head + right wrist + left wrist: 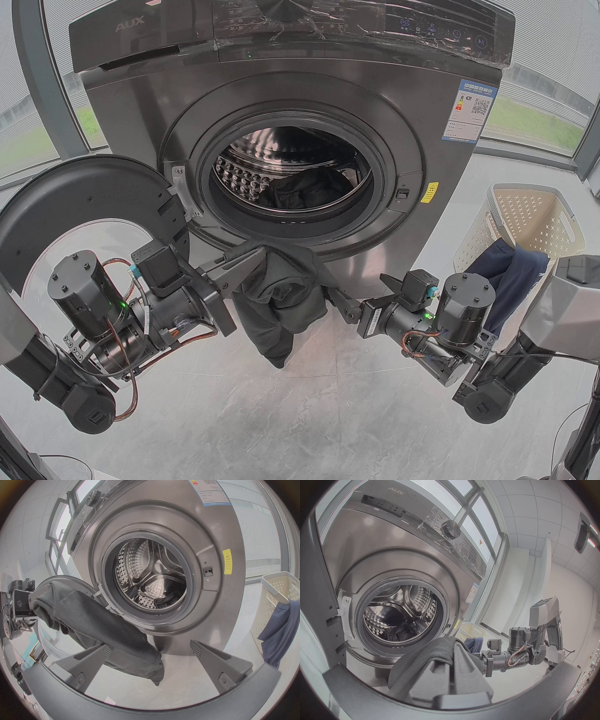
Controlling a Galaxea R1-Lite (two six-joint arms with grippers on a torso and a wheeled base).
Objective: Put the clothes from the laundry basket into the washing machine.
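A dark grey garment (278, 300) is pinched in the closed jaws of the left gripper (257, 255) and hangs bunched below them. Its lower part lies across one finger of the right gripper (149, 644), whose jaws stand wide apart. The washer (400, 125), a grey front-loader, stands just beyond both jaws. Its door (81, 200) is swung open beside the left jaws, and dark clothes (306, 187) lie in its drum. The basket (537, 215), cream and perforated, sits outside the right jaws with a navy garment (509, 275) draped over its rim.
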